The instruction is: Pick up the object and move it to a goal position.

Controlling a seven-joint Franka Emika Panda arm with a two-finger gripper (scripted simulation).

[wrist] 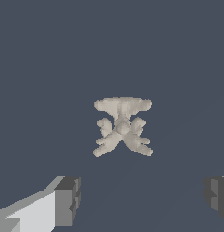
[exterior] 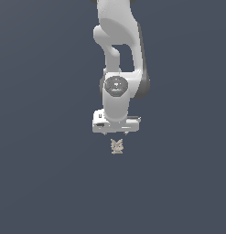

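Pincer [exterior: 115, 133] hangs wide open and empty above the bench [exterior: 41, 183], the spiky object [exterior: 116, 146] lying just off at 6 o'clock. Closing without centring first would likely catch a prong and flick it away.

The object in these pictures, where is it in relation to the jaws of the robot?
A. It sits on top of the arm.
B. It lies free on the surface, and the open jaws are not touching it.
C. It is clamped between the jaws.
B. The object lies alone on the surface, while the gripper has its jaws spread wide apart, clear of it.
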